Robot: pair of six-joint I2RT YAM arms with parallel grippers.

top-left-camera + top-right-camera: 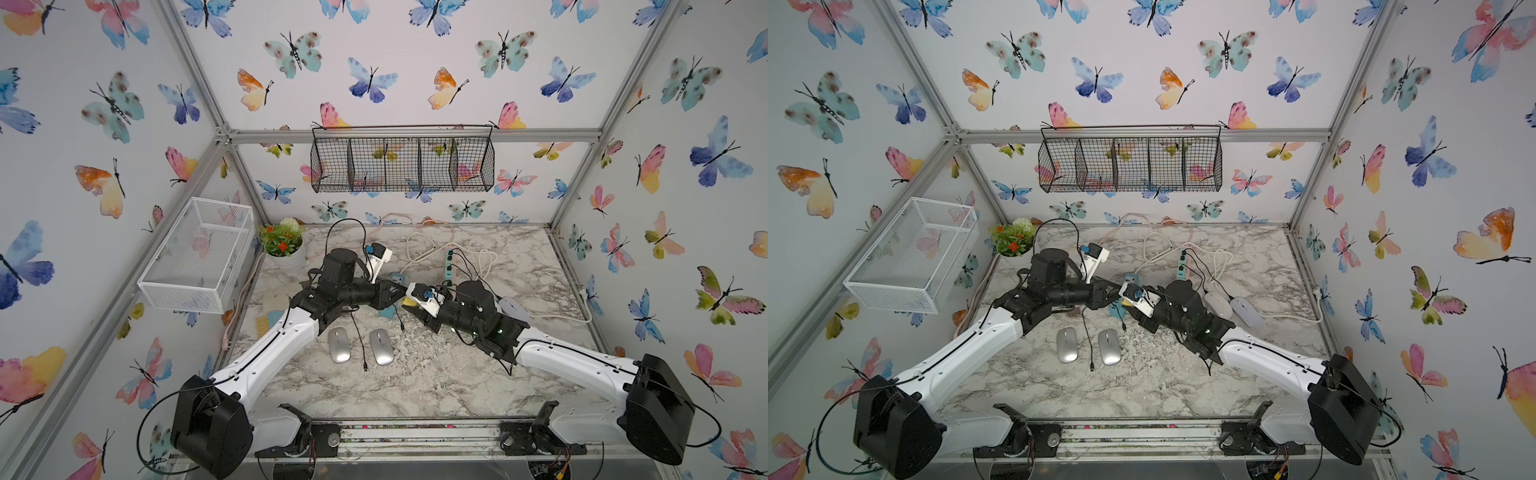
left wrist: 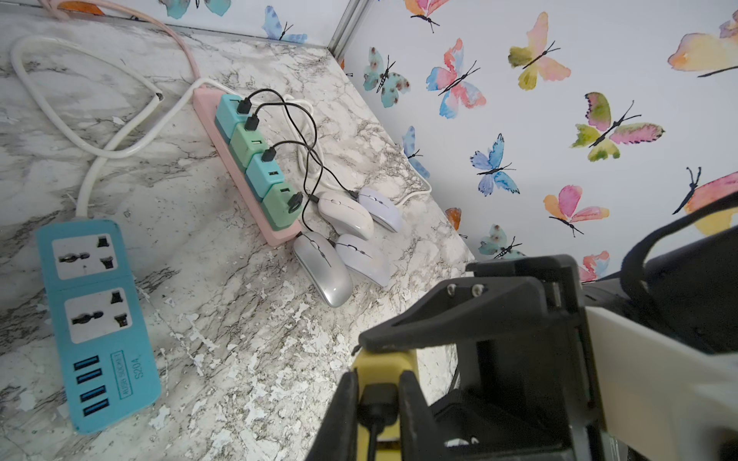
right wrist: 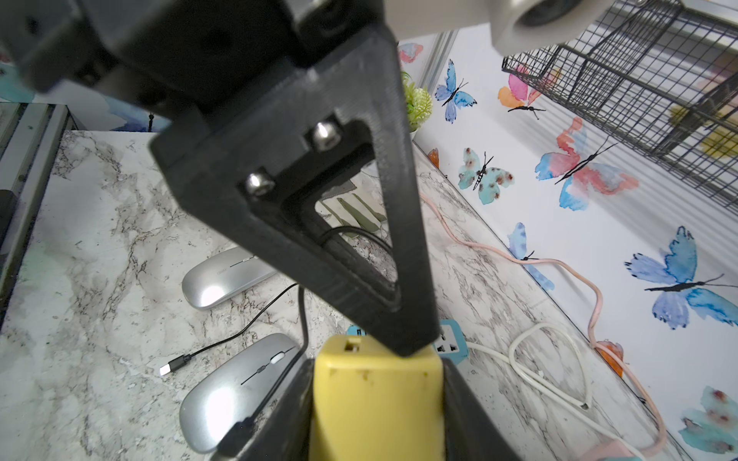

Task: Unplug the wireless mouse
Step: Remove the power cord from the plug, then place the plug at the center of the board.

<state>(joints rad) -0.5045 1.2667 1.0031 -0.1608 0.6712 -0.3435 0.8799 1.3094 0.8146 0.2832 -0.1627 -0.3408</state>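
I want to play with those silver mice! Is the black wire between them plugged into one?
Out. The black wire's plug lies bare on the table, touching neither silver mouse.

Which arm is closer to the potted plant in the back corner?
Left. The left arm has its wrist near the potted plant; the right arm reaches in from the opposite side, farther away.

Six mice (image 2: 323, 267), two power strips (image 2: 96, 319), two baskets (image 1: 402, 166)

A potted plant (image 1: 284, 243) sits beside a white mesh basket (image 1: 178, 297) (side wall); a black wire basket (image 1: 402, 166) hangs behind.
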